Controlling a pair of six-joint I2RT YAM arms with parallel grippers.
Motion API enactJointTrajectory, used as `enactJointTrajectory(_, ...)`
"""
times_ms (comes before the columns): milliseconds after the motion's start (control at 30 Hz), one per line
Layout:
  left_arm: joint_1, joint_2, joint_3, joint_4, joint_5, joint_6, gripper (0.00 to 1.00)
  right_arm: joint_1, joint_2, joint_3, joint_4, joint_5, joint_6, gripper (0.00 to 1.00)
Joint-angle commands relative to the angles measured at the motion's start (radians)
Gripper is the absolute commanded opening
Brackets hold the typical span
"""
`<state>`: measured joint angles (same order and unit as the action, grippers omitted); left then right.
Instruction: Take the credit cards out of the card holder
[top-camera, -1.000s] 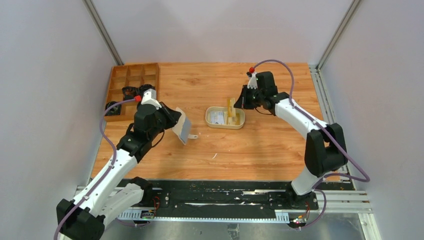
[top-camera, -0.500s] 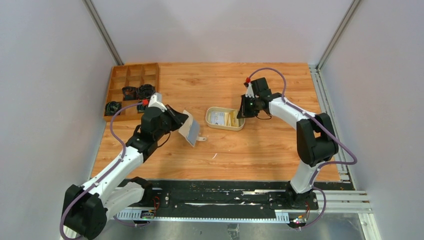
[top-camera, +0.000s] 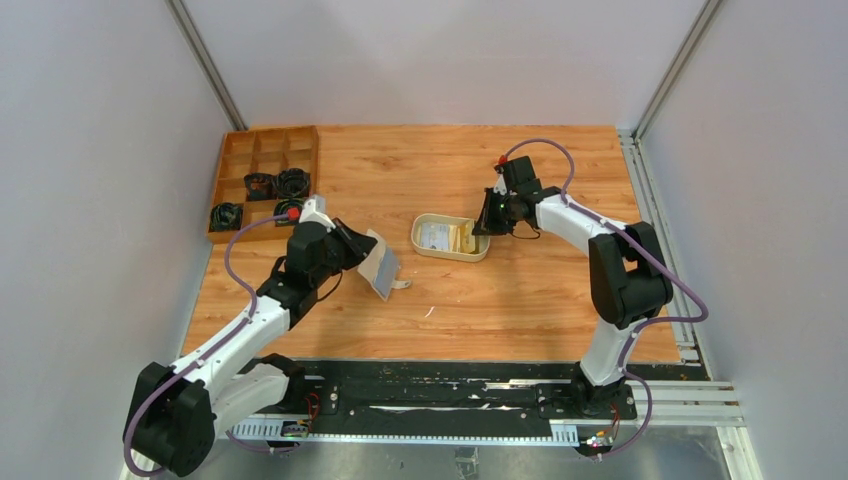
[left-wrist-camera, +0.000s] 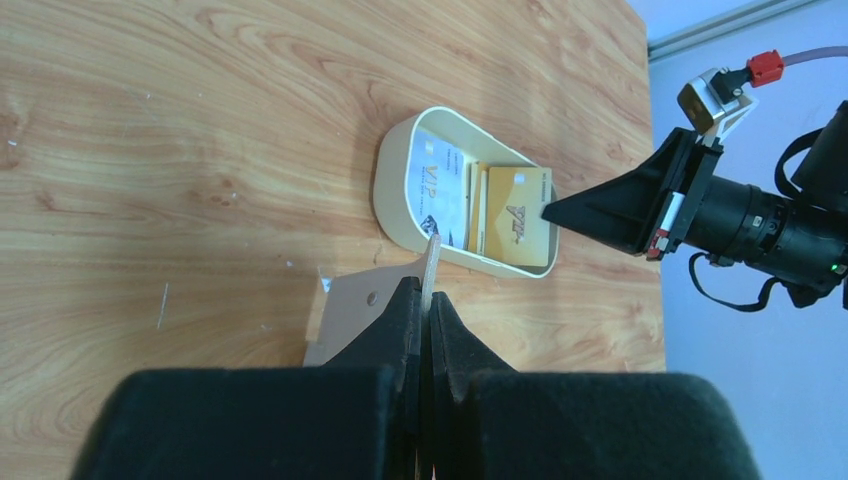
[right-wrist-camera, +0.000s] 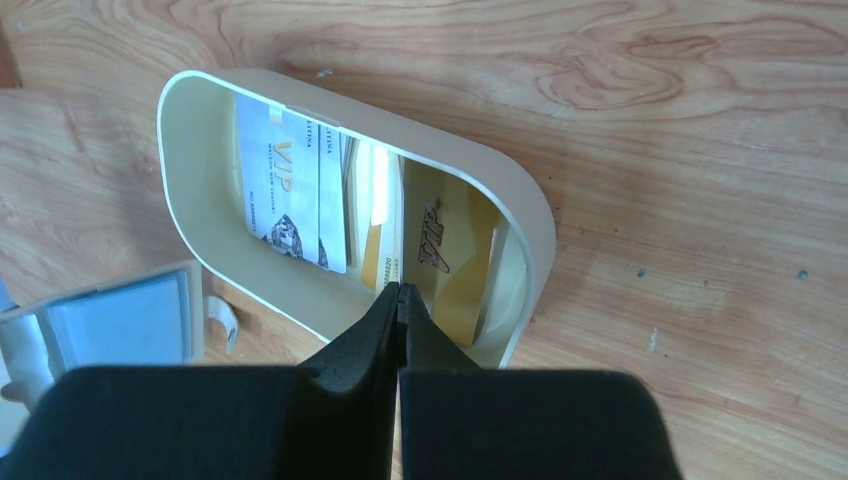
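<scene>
My left gripper (top-camera: 362, 252) is shut on one edge of the cream card holder (top-camera: 381, 266), which hangs open and tilted just above the table; its flap (left-wrist-camera: 355, 305) shows in the left wrist view, its blue-grey pocket (right-wrist-camera: 120, 322) in the right wrist view. Whitish credit cards (right-wrist-camera: 290, 195) and yellow ones (right-wrist-camera: 445, 250) lie in the oval cream tray (right-wrist-camera: 525, 195), also in the left wrist view (left-wrist-camera: 518, 215). My right gripper (right-wrist-camera: 398, 288) is shut, its tips over the tray's right end with a yellow card's edge between the jaws.
A wooden compartment box (top-camera: 262, 160) with black coiled items (top-camera: 292, 183) stands at the back left. The oval tray (top-camera: 450, 256) sits mid-table. Metal rails (top-camera: 640, 190) run along the right edge, and grey walls close in the sides and back.
My right gripper came down from holding a yellow card upright to the tray's right end; that card now lies in the tray. My left gripper moved the card holder slightly right and nearer.
</scene>
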<state>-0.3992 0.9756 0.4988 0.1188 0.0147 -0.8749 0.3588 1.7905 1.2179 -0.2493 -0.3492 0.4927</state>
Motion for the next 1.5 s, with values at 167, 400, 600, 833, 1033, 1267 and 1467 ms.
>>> enactJointTrajectory(167,0.008,-0.001,-0.021,0.035,-0.040,0.011,0.00,-0.014,0.016,-0.005,-0.037,0.060,0.048,0.00)
enactJointTrajectory(400,0.008,-0.005,-0.029,0.020,-0.054,0.021,0.00,-0.014,0.012,0.014,-0.069,0.082,0.032,0.05)
enactJointTrajectory(600,0.008,-0.007,-0.028,0.003,-0.067,0.034,0.00,-0.012,-0.003,0.017,-0.084,0.097,0.024,0.21)
enactJointTrajectory(833,0.008,-0.003,-0.016,-0.011,-0.071,0.048,0.00,-0.004,-0.035,0.051,-0.109,0.143,0.004,0.38)
enactJointTrajectory(1033,0.008,-0.003,-0.008,-0.024,-0.078,0.057,0.00,0.102,-0.018,0.155,-0.142,0.204,-0.067,0.42)
enactJointTrajectory(1267,0.008,0.008,-0.006,-0.030,-0.079,0.057,0.00,0.191,0.097,0.231,-0.109,0.158,-0.030,0.36)
enactJointTrajectory(1467,0.008,0.000,-0.003,-0.047,-0.083,0.066,0.00,0.196,0.170,0.224,-0.065,0.142,0.027,0.10)
